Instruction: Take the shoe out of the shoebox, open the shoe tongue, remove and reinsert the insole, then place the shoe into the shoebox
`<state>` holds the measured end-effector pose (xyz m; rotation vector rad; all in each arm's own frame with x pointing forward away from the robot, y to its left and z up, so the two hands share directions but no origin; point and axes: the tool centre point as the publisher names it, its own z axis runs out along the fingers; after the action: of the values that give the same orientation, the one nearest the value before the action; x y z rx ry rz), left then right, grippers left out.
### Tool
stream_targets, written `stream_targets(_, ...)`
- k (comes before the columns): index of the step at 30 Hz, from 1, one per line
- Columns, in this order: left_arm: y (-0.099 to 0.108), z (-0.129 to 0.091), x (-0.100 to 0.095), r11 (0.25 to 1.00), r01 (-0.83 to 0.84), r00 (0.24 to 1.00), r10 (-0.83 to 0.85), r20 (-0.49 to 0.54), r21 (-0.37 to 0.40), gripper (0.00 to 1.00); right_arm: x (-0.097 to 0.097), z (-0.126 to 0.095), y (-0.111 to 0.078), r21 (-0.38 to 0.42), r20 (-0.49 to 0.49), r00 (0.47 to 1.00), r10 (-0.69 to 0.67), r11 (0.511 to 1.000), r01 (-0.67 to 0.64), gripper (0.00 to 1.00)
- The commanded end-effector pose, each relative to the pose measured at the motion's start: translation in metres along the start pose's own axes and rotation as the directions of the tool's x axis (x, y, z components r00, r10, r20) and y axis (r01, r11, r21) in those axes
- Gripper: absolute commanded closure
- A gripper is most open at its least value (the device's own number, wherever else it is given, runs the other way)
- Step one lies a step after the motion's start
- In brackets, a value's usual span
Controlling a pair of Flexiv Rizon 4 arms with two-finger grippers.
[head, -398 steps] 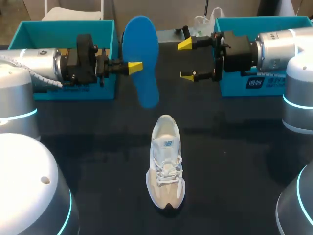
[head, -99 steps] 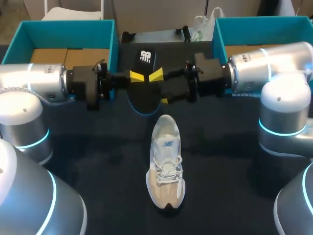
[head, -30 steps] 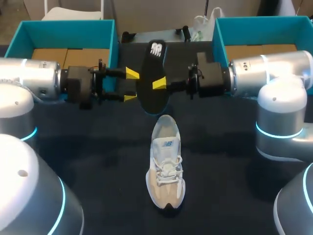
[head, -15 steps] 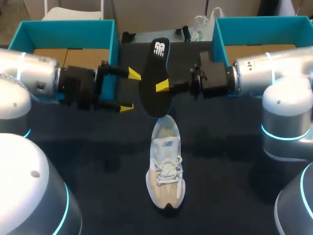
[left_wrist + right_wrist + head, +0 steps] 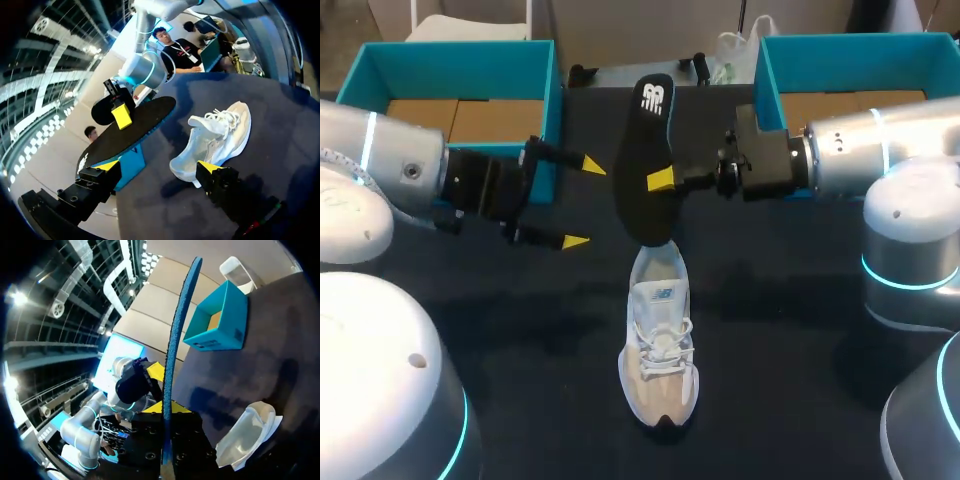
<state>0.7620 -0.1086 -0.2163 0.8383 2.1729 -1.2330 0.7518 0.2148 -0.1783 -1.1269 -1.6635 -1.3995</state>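
Observation:
The black insole [image 5: 645, 170] with a blue underside hangs tilted above the table, its lower end just over the heel opening of the white shoe [image 5: 660, 340]. My right gripper [image 5: 658, 180] is shut on the insole's middle. In the right wrist view the insole [image 5: 177, 330] stands edge-on between the fingers of that gripper [image 5: 167, 409], with the shoe [image 5: 250, 432] below. My left gripper [image 5: 583, 203] stands open to the left of the insole, touching nothing. In the left wrist view that gripper [image 5: 157, 167] has the insole [image 5: 130, 132] and the shoe [image 5: 215, 137] ahead of it.
A teal shoebox [image 5: 535, 60] stands at the back left behind my left arm, another teal box [image 5: 770, 60] at the back right behind my right arm. The shoe lies in the middle of the dark table [image 5: 780, 380], toe toward the front.
My left gripper opened wide, let go of the insole and drew back to the left. My right gripper carried the insole nearer to the shoe's heel.

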Motion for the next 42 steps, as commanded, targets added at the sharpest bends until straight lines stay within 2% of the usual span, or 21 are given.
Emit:
stream_targets(1, -0.007, -0.002, -0.003, 0.981, 0.143, 0.987, -0.152, -0.056, -0.13, 0.0, 0.001, 0.002, 0.0, -0.001, 0.005, 1.0, 0.0, 1.0, 0.0, 1.0)
stream_targets(3, -0.007, -0.002, -0.003, 0.981, 0.143, 0.987, -0.152, -0.056, -0.13, 0.0, 0.001, 0.002, 0.0, -0.001, 0.005, 1.0, 0.0, 1.0, 0.0, 1.0)
stream_targets(5, -0.005, 0.001, -0.001, 0.967, 0.216, 0.973, -0.225, -0.056, -0.137, 0.0, -0.001, 0.002, -0.002, 0.013, -0.022, 1.0, 0.004, 1.0, -0.003, 1.0)
stream_targets(9, -0.003, 0.001, 0.007, 0.884, 0.411, 0.892, -0.441, -0.104, -0.224, 0.0, -0.013, 0.001, -0.01, 0.015, -0.033, 0.998, -0.046, 0.999, 0.047, 1.0)
stream_targets(11, -0.006, -0.001, 0.014, 0.875, 0.431, 0.881, -0.461, -0.107, -0.221, 0.0, -0.017, 0.0, -0.012, -0.005, -0.045, 0.996, -0.078, 0.997, 0.078, 1.0)
stream_targets(13, -0.004, 0.0, 0.021, 0.832, 0.466, 0.849, -0.517, -0.114, -0.302, 0.0, -0.02, -0.002, -0.013, -0.028, -0.035, 0.993, -0.108, 0.994, 0.107, 1.0)
stream_targets(14, -0.005, 0.002, 0.027, 0.808, 0.447, 0.852, -0.515, -0.093, -0.383, 0.0, -0.023, -0.003, -0.014, -0.034, -0.035, 0.992, -0.119, 0.992, 0.118, 1.0)
stream_targets(23, -0.005, 0.002, 0.027, 0.808, 0.447, 0.852, -0.515, -0.093, -0.383, 0.0, -0.023, -0.003, -0.014, -0.034, -0.035, 0.992, -0.119, 0.992, 0.118, 1.0)
stream_targets(25, -0.001, 0.009, 0.035, 0.807, 0.47, 0.834, -0.539, -0.119, -0.359, 0.0, -0.023, -0.003, -0.014, -0.034, -0.035, 0.992, -0.119, 0.992, 0.118, 1.0)
stream_targets(28, 0.004, 0.017, 0.045, 0.804, 0.487, 0.814, -0.559, -0.157, -0.341, 0.0, -0.035, 0.005, -0.012, -0.022, -0.047, 0.989, -0.143, 0.99, 0.142, 1.0)
stream_targets(33, 0.012, 0.027, 0.058, 0.783, 0.514, 0.772, -0.601, -0.209, -0.351, 0.0, -0.043, 0.008, -0.007, -0.055, -0.056, 0.967, -0.249, 0.968, 0.246, 1.0)
stream_targets(34, 0.013, 0.029, 0.061, 0.782, 0.516, 0.765, -0.604, -0.222, -0.35, 0.0, -0.044, 0.009, -0.007, -0.075, -0.032, 0.965, -0.262, 0.963, 0.259, 1.0)
stream_targets(36, 0.014, 0.035, 0.068, 0.77, 0.498, 0.753, -0.612, -0.242, -0.398, 0.0, -0.047, 0.01, -0.006, -0.081, -0.033, 0.96, -0.279, 0.958, 0.275, 1.0)
stream_targets(42, 0.014, 0.035, 0.068, 0.77, 0.498, 0.753, -0.612, -0.242, -0.398, 0.0, -0.047, 0.01, -0.006, -0.081, -0.033, 0.96, -0.279, 0.958, 0.275, 1.0)
